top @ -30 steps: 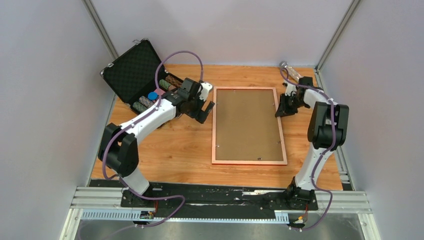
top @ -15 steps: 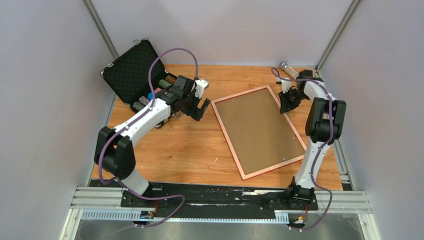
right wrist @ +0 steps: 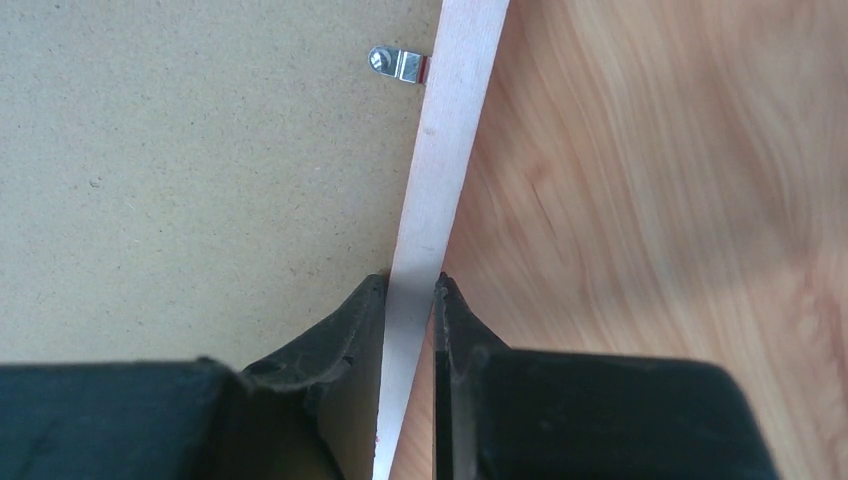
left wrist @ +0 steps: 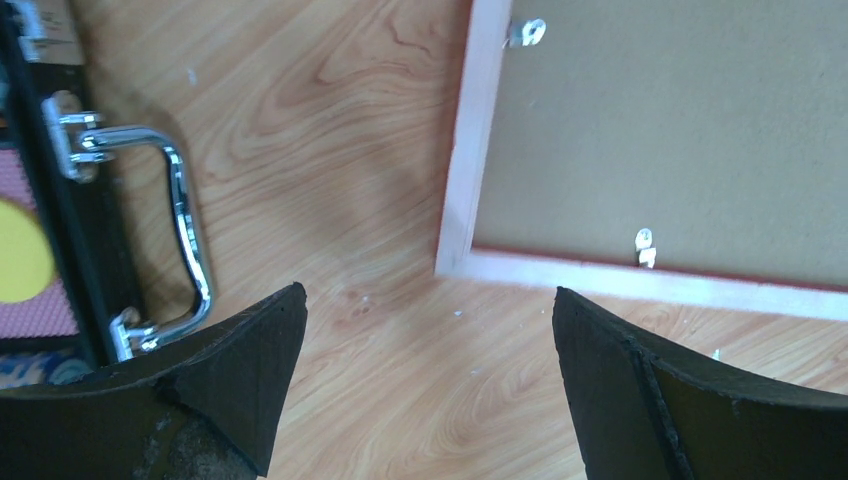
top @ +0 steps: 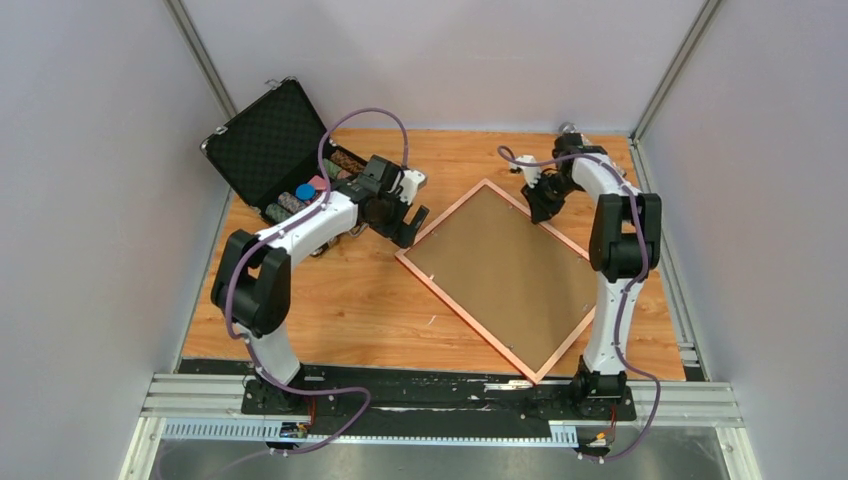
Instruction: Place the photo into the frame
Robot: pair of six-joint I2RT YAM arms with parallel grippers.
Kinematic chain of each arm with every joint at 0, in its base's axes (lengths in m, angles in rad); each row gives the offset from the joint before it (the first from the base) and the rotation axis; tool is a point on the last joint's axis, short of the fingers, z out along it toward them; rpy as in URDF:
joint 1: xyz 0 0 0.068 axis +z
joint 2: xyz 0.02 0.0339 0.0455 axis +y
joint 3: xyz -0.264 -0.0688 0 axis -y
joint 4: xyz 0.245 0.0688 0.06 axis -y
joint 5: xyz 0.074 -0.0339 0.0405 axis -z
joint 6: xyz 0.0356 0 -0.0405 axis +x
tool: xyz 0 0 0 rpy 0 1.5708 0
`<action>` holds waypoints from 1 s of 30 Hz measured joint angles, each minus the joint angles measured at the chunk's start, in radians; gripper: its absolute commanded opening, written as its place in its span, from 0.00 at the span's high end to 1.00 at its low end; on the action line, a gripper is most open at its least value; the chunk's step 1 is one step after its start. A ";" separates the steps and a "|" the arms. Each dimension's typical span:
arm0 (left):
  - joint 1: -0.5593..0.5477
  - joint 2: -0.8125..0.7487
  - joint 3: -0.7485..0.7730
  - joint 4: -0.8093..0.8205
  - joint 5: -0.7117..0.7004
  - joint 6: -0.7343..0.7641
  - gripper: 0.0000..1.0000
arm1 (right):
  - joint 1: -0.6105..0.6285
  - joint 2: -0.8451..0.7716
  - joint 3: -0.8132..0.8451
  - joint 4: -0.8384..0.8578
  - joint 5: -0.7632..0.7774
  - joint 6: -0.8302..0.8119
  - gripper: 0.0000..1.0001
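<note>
The frame [top: 460,313] lies flat and askew on the wooden table, pinkish-copper rim up, a brown backing board [top: 500,275] filling it. My right gripper [top: 540,208] is shut on the rim at the frame's far edge; the right wrist view shows the thin rim [right wrist: 445,150] pinched between both fingers of the gripper [right wrist: 410,282], beside a metal clip [right wrist: 395,62]. My left gripper [top: 412,228] hangs open just off the frame's left corner [left wrist: 468,180], with only bare table between the fingers of the gripper [left wrist: 428,295]. The photo is out of view.
An open black foam-lined case [top: 265,145] with stacks of chips stands at the back left, its chrome handle [left wrist: 180,220] close to my left fingers. A clear bottle-like object [top: 570,130] lies at the back right corner. Grey walls close three sides.
The frame has swung counter-clockwise on the table, from square to diagonal. My right gripper went left and back while holding the rim. The left gripper stayed near the frame's left corner.
</note>
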 measured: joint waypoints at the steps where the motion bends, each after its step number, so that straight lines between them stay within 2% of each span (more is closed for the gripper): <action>1: 0.000 0.021 0.008 -0.001 0.008 -0.002 0.00 | 0.017 0.006 0.010 0.000 -0.003 0.000 0.99; 4: 0.000 0.085 0.040 -0.002 0.033 -0.010 0.00 | 0.081 0.027 0.040 0.012 -0.026 0.005 0.99; 10: 0.000 0.156 0.080 -0.005 0.055 -0.027 0.01 | 0.132 0.054 0.073 0.030 -0.060 0.024 0.99; 22: 0.000 0.177 0.085 -0.013 0.057 -0.016 0.07 | 0.137 0.066 0.076 0.075 -0.115 0.076 0.99; 30: 0.000 0.184 0.085 -0.012 -0.002 0.045 0.13 | 0.140 0.067 0.074 0.089 -0.118 0.087 0.99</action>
